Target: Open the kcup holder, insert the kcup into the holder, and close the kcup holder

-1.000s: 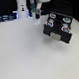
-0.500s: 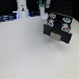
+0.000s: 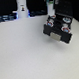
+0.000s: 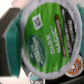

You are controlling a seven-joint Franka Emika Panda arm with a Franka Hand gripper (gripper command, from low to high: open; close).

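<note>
The kcup point(image 4: 47, 37) fills the wrist view, its green "Dark Magic" lid facing the camera, held right up between my fingers. A teal finger pad point(image 4: 11, 40) presses against its side. In the exterior view the black kcup holder point(image 3: 58, 28) stands at the back on the exterior view's right. Its top shows round slots with pods in them, and I cannot tell if its drawer is pulled out. My gripper point(image 3: 52, 3) hangs just above and behind the holder, largely cut off by the frame edge, and the kcup is too small to make out there.
A tall white bottle-like object point(image 3: 21, 8) stands at the back on the exterior view's left. Dark equipment runs along the back edge. The white table point(image 3: 28, 55) spreads out in front of the holder. Other pods show below the kcup in the wrist view.
My arm has shifted toward the exterior view's right, from beside the bottle to above the holder. The holder has not moved.
</note>
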